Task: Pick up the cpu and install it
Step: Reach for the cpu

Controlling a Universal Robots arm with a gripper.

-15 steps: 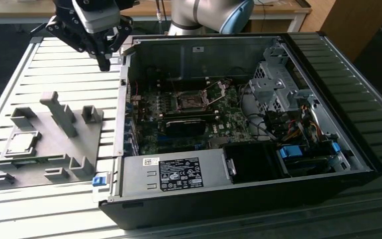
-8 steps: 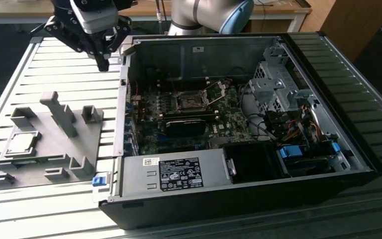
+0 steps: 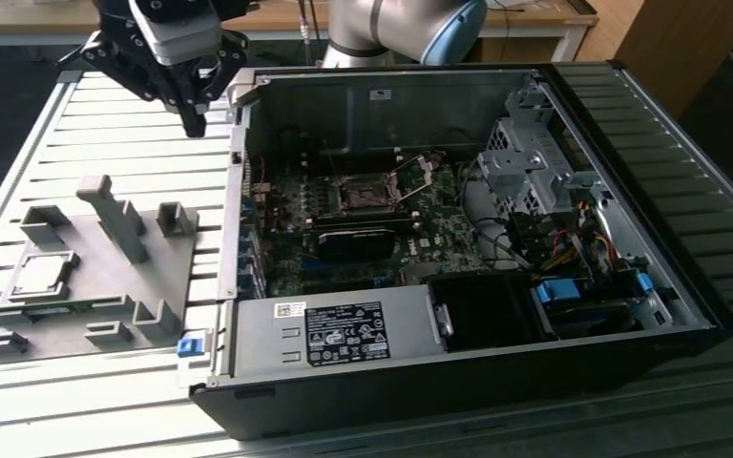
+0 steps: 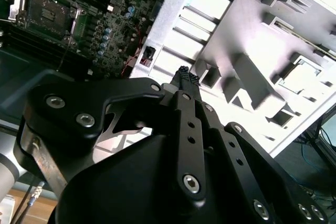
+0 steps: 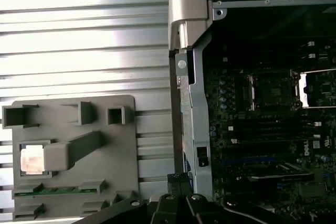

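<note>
Slatted metal bench (image 3: 61, 162). At the exterior view's left, cpu (image 3: 42, 274) sits in a pocket of the grey fixture plate (image 3: 93, 294). End effector (image 3: 195, 126) hovers over the far bench, fingers pinched narrow. Open PC case (image 3: 341, 105) at right, socket (image 3: 369, 196) uncovered.

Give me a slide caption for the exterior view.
Hand hovers above slatted table; cpu sits in grey fixture beside open computer case.

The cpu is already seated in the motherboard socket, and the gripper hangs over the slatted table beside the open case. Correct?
No: the first wrist view shows the cpu lying in the grey fixture, and the motherboard socket is empty. The gripper does hang over the slatted table beside the open case.
</note>
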